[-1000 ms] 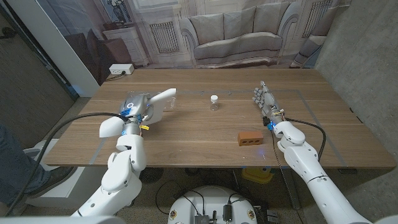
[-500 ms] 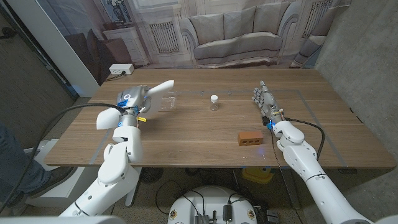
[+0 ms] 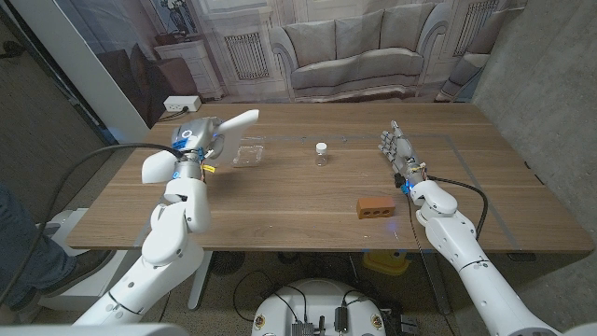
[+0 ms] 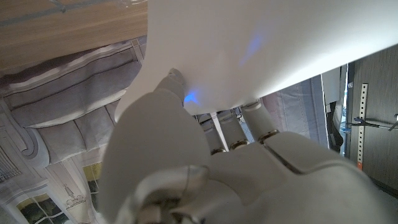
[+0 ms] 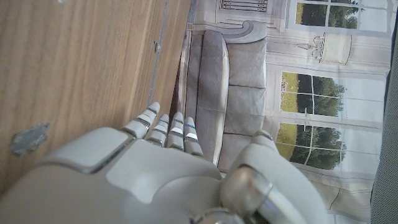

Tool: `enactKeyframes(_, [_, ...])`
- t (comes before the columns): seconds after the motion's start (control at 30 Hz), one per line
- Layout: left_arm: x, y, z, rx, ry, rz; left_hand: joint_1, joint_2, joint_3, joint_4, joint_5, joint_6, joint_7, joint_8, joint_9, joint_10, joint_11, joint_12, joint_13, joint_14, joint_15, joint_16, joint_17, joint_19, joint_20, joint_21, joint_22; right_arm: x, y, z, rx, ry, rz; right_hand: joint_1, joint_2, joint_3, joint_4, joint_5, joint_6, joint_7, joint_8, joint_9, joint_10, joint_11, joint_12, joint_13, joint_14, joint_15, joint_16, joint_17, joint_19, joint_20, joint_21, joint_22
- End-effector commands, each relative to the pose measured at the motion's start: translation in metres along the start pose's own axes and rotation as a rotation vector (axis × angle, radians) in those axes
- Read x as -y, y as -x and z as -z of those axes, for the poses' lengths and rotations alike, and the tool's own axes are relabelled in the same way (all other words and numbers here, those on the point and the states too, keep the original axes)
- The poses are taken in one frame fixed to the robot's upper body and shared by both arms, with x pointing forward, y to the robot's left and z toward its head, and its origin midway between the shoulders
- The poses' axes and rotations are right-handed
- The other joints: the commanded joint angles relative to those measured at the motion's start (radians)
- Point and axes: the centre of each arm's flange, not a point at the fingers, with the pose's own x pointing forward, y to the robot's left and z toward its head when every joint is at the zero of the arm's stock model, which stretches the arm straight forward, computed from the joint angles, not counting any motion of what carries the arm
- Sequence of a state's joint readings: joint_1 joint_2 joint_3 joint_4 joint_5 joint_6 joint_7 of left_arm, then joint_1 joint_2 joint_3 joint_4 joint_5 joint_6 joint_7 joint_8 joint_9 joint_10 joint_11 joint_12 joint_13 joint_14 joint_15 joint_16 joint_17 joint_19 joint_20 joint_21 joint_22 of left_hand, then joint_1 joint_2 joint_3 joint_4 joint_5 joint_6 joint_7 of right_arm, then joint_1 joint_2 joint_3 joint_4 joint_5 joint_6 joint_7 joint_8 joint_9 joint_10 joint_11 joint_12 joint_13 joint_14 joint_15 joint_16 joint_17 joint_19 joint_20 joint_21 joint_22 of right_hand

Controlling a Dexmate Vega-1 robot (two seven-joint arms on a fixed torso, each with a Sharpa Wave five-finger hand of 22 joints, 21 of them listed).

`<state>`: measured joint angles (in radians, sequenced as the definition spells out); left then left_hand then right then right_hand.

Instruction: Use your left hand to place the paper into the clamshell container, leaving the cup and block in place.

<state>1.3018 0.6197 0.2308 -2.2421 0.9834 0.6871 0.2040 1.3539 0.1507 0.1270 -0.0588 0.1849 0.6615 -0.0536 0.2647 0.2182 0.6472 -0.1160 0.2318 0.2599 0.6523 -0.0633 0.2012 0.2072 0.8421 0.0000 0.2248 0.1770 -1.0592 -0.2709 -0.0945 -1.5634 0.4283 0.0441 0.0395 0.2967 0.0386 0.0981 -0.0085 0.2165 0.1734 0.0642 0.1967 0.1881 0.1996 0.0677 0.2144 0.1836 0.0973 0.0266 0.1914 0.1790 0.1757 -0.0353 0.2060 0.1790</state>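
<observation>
My left hand [image 3: 194,137] holds a white sheet of paper [image 3: 237,119] raised above the table, over its left part. The sheet juts out toward the middle. In the left wrist view the paper [image 4: 267,43] is pressed against my fingers [image 4: 155,149]. A clear clamshell container [image 3: 248,154] lies on the table just below and right of the paper. The small clear cup [image 3: 321,153] stands at the middle. A red-brown block [image 3: 375,206] lies nearer the front right. My right hand [image 3: 395,147] stands on its edge at the right with fingers extended, holding nothing, and its palm side shows in the right wrist view [image 5: 137,180].
The wooden table [image 3: 298,201] has bare surface at its front and left. A backdrop printed with a sofa hangs behind the far edge. A white wall socket [image 3: 181,104] sits beyond the far left corner. A person's leg [image 3: 23,261] shows at the left edge.
My left hand has risen and drawn back to the left with the paper, uncovering the clamshell container. The right hand, cup and block have not moved.
</observation>
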Motion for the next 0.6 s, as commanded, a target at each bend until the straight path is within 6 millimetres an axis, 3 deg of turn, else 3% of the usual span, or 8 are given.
enactKeyframes(0.03, [-0.006, -0.017, 0.006, 0.001, -0.013, -0.030, -0.008, 0.001, 0.004, 0.006, 0.000, 0.008, -0.002, -0.005, 0.003, 0.007, -0.003, -0.002, 0.002, -0.001, -0.082, 0.001, 0.003, -0.004, -0.003, -0.004, 0.003, 0.001, 0.000, -0.001, -0.001, 0.003, -0.003, 0.006, 0.005, 0.004, -0.006, -0.003, 0.007, -0.004, 0.001, 0.003, 0.000, -0.001, -0.001, 0.004, 0.007, 0.004, -0.005, 0.005, 0.008, -0.005, -0.002, 0.005])
enactKeyframes(0.6, [-0.002, -0.038, 0.020, -0.013, -0.014, -0.060, -0.016, -0.005, 0.004, 0.008, 0.000, -0.001, -0.006, -0.014, 0.002, -0.002, -0.007, -0.011, -0.002, -0.016, -0.077, -0.004, 0.001, -0.032, -0.001, -0.016, 0.003, -0.002, -0.003, -0.002, -0.001, 0.002, -0.005, 0.006, 0.006, 0.003, -0.007, -0.003, 0.008, -0.004, 0.001, 0.003, 0.000, -0.002, -0.001, 0.004, 0.008, 0.003, -0.005, 0.005, 0.009, -0.006, -0.003, 0.005])
